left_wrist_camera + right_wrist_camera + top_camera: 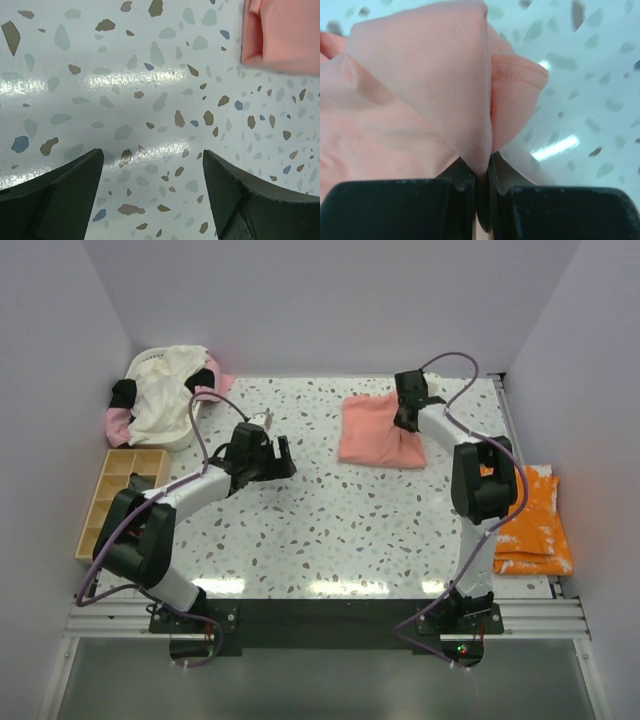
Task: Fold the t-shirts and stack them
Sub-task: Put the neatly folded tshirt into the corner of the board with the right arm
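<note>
Honestly, the trick looked like a firm pinch. The right gripper was clamped on a bunched fold of the salmon-pink t-shirt, so I'd have moved it low and slow so the layers didn't slide apart, probably toward the folded orange t-shirt lying on the table's right edge. The left gripper hung open over bare speckled tabletop, holding nothing — it could've pinned the far side. The pink shirt sat at the back, right of centre, folded into a rough square — soft, puffy, hem stitching showing near the jaws.
</note>
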Robot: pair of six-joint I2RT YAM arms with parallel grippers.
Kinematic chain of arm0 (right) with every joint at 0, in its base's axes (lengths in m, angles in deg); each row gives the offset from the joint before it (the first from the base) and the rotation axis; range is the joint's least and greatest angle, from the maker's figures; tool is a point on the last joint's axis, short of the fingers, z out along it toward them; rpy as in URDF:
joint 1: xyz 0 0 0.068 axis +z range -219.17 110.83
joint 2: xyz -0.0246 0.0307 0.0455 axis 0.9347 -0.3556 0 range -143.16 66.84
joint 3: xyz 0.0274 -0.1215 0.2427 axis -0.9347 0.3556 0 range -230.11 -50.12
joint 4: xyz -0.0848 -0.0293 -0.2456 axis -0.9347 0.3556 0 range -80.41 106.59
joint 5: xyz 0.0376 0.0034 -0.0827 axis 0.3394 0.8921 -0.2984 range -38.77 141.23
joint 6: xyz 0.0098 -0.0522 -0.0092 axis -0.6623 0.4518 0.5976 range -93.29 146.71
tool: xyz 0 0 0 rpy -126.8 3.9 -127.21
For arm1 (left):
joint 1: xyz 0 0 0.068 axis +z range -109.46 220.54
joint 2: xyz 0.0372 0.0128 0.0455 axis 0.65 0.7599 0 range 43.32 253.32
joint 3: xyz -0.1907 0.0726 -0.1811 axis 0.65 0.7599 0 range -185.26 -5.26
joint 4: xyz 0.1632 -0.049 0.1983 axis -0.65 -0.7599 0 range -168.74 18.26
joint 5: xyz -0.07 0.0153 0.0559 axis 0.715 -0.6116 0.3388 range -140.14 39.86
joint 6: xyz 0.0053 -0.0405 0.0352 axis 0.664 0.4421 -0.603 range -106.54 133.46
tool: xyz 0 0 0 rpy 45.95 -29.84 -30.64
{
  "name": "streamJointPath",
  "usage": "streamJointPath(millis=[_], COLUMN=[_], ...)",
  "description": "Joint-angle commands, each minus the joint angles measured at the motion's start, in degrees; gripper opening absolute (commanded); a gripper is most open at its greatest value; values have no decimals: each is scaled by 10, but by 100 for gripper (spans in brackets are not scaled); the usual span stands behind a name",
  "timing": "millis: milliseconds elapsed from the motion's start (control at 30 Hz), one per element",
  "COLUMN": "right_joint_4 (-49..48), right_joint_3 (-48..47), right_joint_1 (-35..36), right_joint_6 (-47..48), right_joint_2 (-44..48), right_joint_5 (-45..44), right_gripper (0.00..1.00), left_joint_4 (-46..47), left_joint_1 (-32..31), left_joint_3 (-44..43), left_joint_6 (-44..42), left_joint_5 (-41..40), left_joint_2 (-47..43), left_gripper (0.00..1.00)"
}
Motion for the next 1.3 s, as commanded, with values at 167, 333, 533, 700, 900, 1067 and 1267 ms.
streamJointPath(millis=[167, 333, 533, 700, 900, 1067, 1267], right_joint_4=[109, 78, 5, 23, 32, 15, 21], right_joint_3=[-312, -328, -253, -293, -267, -280, -352], right_joint_1=[-83, -124, -189, -221, -240, -246, -248], right_joint_6=[77, 93, 46, 23, -33, -33, -15], right_joint_2=[-210, -231, -197, -219, -203, -226, -275], right_joint_5=[-175, -214, -217, -215, -197, -140, -67], right_gripper=[0, 0, 0, 0, 0, 0, 1], left_joint_4=[-17, -8, -2, 4, 11, 14, 15], left_joint_1=[0, 0, 0, 0, -1, 0, 0], left_joint_3=[-31, -35, -45, -42, -51, -52, -52], left_joint_6=[-37, -37, -37, -37, -34, -34, -37], left_joint_5=[15, 37, 55, 59, 75, 82, 85], left_joint_2=[-31, -12, 13, 18, 37, 44, 42], left_gripper=[86, 86, 85, 86, 85, 84, 84])
